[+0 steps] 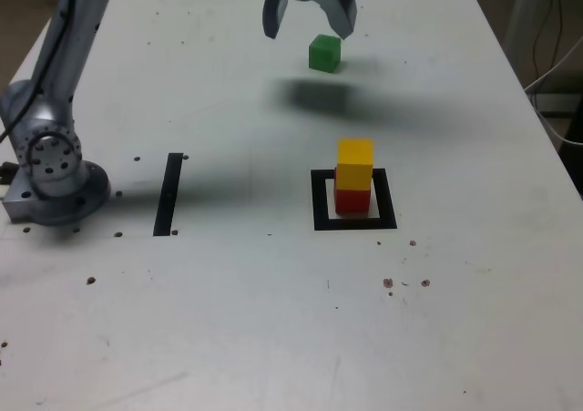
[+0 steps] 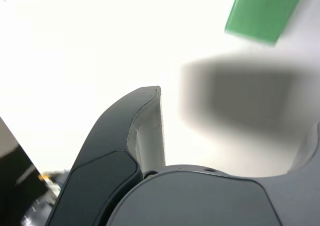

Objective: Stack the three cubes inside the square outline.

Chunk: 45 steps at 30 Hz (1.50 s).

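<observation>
Already the yellow cube (image 1: 355, 162) sat on the red cube (image 1: 352, 200) inside the square outline (image 1: 321, 200); beyond it the green cube (image 1: 324, 53) waited under the wide-open, empty gripper (image 1: 308, 26).

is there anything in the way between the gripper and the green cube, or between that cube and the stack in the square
Nothing visible. The open gripper hangs just above the green cube, with only bare table around it. Between that cube and the yellow cube atop the red cube in the square, the table is bare too.
</observation>
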### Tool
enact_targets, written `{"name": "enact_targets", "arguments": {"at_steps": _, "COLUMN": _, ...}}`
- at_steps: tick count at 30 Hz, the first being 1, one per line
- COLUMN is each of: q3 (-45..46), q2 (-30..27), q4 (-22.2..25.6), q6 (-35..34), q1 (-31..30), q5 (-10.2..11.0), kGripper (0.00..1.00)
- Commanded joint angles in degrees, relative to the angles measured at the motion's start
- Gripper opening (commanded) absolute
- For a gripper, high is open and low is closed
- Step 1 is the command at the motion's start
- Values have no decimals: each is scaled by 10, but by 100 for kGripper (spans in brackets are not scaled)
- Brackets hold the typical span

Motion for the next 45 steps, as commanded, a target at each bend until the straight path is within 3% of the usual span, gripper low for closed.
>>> {"name": "enact_targets", "arguments": {"at_steps": 1, "q3": -11, "q2": 12, "q4": 0, "q6": 19, "q1": 2, "q5": 10, "kGripper": 99}}
{"name": "enact_targets", "arguments": {"at_steps": 5, "q3": -31, "q2": 32, "q4": -2, "q6": 65, "q1": 13, "q5": 23, "kGripper": 99}}
{"name": "enact_targets", "arguments": {"at_steps": 12, "q3": -65, "q2": 56, "q4": -6, "q6": 124, "q1": 28, "q5": 24, "kGripper": 99}}
{"name": "enact_targets", "arguments": {"at_steps": 23, "q3": -117, "q2": 114, "q4": 1, "q6": 140, "q1": 34, "q5": 23, "kGripper": 97}}
{"name": "enact_targets", "arguments": {"at_steps": 33, "q3": -169, "q2": 157, "q4": 22, "q6": 147, "q1": 30, "q5": 30, "kGripper": 90}}
{"name": "enact_targets", "arguments": {"at_steps": 38, "q3": -184, "q2": 168, "q4": 32, "q6": 147, "q1": 27, "q5": 31, "kGripper": 78}}
{"name": "enact_targets", "arguments": {"at_steps": 45, "q3": -196, "q2": 185, "q4": 36, "q6": 133, "q1": 21, "q5": 17, "kGripper": 45}}
